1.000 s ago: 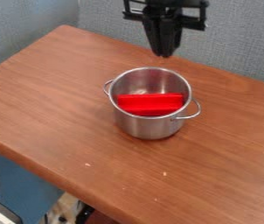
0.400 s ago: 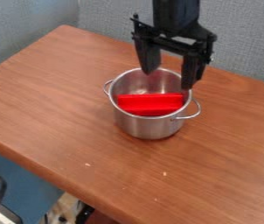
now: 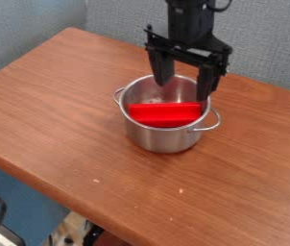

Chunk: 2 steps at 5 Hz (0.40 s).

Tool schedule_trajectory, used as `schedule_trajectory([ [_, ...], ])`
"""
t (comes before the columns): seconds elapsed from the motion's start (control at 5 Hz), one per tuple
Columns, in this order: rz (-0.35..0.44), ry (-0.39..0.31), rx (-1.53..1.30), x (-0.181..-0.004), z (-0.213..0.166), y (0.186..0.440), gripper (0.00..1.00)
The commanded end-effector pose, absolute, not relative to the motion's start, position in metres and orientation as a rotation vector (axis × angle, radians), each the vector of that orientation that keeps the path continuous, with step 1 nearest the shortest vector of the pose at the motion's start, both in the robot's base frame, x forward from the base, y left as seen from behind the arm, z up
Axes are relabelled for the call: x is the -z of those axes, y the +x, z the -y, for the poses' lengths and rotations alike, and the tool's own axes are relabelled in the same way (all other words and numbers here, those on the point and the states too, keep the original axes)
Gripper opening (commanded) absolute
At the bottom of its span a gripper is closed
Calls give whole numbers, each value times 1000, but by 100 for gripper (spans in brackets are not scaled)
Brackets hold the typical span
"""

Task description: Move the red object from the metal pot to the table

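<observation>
black robot hand point(image 3: 183, 85), spread wide, holding nothing | glossy red elongated block point(image 3: 166, 113) lay below it, long axis crosswise inside round steel pot point(image 3: 164, 138)

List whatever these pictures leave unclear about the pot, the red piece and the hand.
- Underside of the red object: camera view, hidden by its own top and the pot wall.
- Pot floor: mostly hidden by the red object and the near wall of the metal pot.
- Exact height of the hand above the rim: one view only.
- Upper arm: cut off by the top edge.
</observation>
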<state>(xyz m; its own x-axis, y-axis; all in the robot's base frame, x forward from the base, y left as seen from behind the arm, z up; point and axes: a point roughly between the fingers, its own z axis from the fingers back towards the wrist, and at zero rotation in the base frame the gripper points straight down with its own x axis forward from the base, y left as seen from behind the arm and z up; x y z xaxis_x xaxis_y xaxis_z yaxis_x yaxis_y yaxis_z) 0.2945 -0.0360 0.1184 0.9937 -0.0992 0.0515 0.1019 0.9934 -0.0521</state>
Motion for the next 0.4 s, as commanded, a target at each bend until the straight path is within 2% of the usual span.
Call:
schedule_trajectory([
  [0.0,109,-51,86,-123,32,310,100],
  [0.2,105,-45,100,-111,34,315,100],
])
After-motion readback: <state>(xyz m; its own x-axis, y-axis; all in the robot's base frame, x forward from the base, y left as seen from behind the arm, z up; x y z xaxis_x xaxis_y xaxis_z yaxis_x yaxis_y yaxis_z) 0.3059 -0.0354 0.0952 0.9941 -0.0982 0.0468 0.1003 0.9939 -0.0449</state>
